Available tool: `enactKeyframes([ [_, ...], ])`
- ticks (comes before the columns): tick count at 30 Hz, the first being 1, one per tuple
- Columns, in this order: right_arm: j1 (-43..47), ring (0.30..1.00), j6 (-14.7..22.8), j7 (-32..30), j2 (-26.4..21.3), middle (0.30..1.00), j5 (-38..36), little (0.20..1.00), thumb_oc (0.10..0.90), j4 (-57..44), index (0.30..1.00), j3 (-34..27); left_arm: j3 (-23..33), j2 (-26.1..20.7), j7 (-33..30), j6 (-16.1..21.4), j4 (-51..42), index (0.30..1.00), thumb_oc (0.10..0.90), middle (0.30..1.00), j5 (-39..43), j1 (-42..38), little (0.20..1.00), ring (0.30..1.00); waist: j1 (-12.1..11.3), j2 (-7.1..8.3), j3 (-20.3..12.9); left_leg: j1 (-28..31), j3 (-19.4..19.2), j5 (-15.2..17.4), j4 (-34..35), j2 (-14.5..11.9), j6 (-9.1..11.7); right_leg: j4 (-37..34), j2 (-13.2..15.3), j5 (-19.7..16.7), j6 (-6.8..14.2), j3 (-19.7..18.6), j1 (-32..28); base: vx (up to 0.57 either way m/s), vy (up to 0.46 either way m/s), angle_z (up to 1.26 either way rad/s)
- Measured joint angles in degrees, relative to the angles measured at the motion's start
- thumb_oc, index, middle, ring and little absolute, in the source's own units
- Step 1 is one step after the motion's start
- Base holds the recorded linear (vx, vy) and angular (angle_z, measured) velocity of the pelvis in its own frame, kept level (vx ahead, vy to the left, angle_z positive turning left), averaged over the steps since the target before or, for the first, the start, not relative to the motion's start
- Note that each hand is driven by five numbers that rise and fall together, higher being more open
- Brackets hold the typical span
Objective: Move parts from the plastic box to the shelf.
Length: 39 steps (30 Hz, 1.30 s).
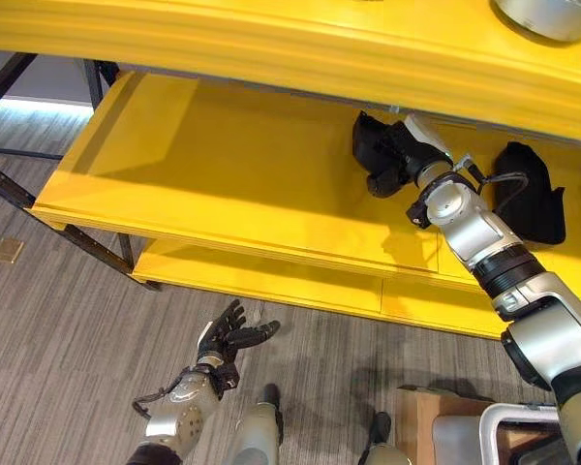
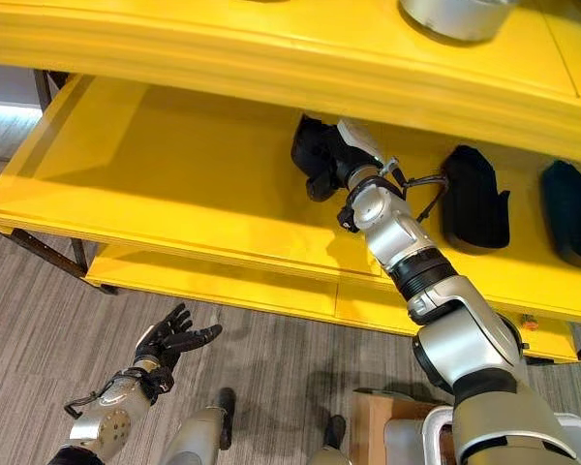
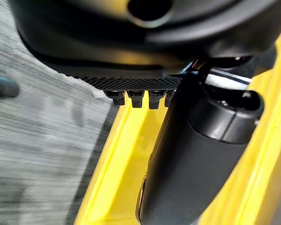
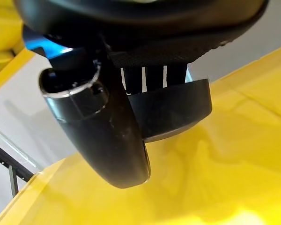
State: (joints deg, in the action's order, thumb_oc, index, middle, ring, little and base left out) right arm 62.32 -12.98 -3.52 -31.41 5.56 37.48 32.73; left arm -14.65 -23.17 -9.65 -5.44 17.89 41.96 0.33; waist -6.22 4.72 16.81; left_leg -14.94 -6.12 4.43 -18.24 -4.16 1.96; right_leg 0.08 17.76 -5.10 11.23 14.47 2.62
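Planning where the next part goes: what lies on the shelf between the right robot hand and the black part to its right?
Bare yellow shelf lies between the right robot hand and the black part, crossed by the arm; this shows in the right eye view.

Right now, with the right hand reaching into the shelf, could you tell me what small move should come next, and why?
Probably lower the part onto the shelf. The right hand is curled on a black part low over the yellow shelf, beside two black parts already lying there. In the wrist view I cannot tell whether it rests on the board yet. The left hand hangs open over the floor.
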Motion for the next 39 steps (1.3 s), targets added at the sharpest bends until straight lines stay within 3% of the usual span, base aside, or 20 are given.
enactKeyframes([
  [4,-0.36,0.3,-0.02,0.09,-0.15,0.3,-0.01,0.3,0.4,-0.01,0.3,-0.1,-0.52,0.13,0.05,-0.78,-0.36,1.0,0.9,1.0,0.0,2.86,1.0,1.0,1.35,-0.45,0.08,0.03,-0.07,0.03,1.4,-0.73,0.43,0.46,0.17,-0.03,-0.03,0.03,0.88,0.01,-0.058,-0.06],
  [9,-1.15,0.3,-0.1,0.1,-0.87,0.3,0.0,0.3,0.4,0.02,0.3,-0.15,-0.5,1.74,0.05,-0.81,-0.37,1.0,0.9,1.0,-0.03,3.65,1.0,1.0,1.45,-1.95,-0.14,0.14,0.01,-1.63,1.77,-0.74,0.4,0.79,0.0,-0.43,-0.59,0.14,1.03,-0.01,-0.047,0.02],
  [26,-1.12,0.3,-0.02,0.09,0.25,0.3,0.03,0.3,0.4,5.25,0.3,-0.26,-0.94,2.03,0.28,-0.81,-0.32,1.0,0.9,1.0,-0.08,1.79,1.0,1.0,1.27,-1.99,-0.15,2.62,-0.52,-2.06,3.59,-0.93,0.59,0.6,-0.6,0.04,-0.72,0.23,-0.27,-0.01,-0.016,-0.02],
  [39,-1.97,0.3,0.02,1.24,1.19,0.3,4.02,0.3,0.4,5.27,0.3,0.34,-1.04,2.05,-0.05,-0.8,-0.1,1.0,0.9,1.0,-0.06,2.28,1.0,1.0,0.21,-1.99,-0.15,-0.11,1.75,-2.27,2.98,-0.84,0.86,1.83,-0.74,0.84,-0.52,2.03,1.08,-0.01,-0.003,0.08],
])
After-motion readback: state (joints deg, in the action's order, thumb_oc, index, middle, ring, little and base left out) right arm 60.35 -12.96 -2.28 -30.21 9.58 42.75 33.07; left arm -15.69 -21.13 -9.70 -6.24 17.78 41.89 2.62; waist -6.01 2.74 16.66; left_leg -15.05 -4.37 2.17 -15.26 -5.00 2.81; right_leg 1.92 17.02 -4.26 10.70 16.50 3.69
